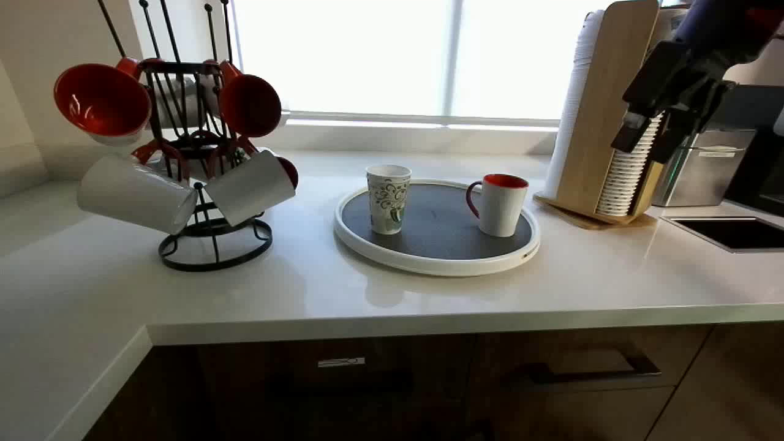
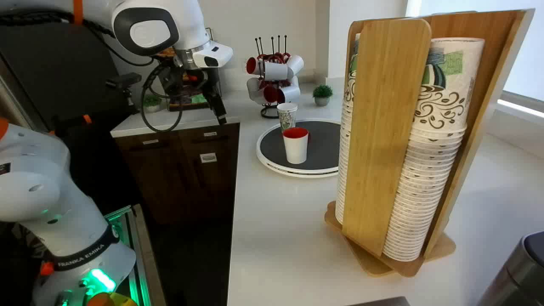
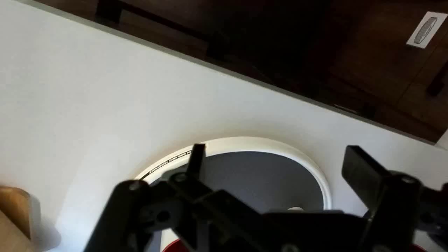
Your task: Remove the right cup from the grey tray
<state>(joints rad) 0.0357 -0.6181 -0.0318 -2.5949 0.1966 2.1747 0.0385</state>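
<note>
The right cup is a white mug with a red inside (image 1: 501, 209), upright on the right part of the round grey tray with a white rim (image 1: 441, 236). The mug (image 2: 296, 148) and tray (image 2: 325, 146) also show in an exterior view. A patterned paper cup (image 1: 388, 199) stands upright on the tray's left part. My gripper (image 1: 642, 147) is open and empty, in the air above counter height and apart from both cups. In the wrist view the open fingers (image 3: 276, 150) frame the tray (image 3: 259, 175); only a sliver of the mug (image 3: 175, 246) shows, the rest hidden by the gripper.
A black rack (image 1: 214, 229) with several white and red mugs stands left of the tray. A wooden holder (image 1: 603, 104) with stacked paper cups stands to its right; it is large in an exterior view (image 2: 384, 127). A small plant (image 2: 322, 93) stands behind. The counter's front edge (image 1: 453, 324) has drawers below.
</note>
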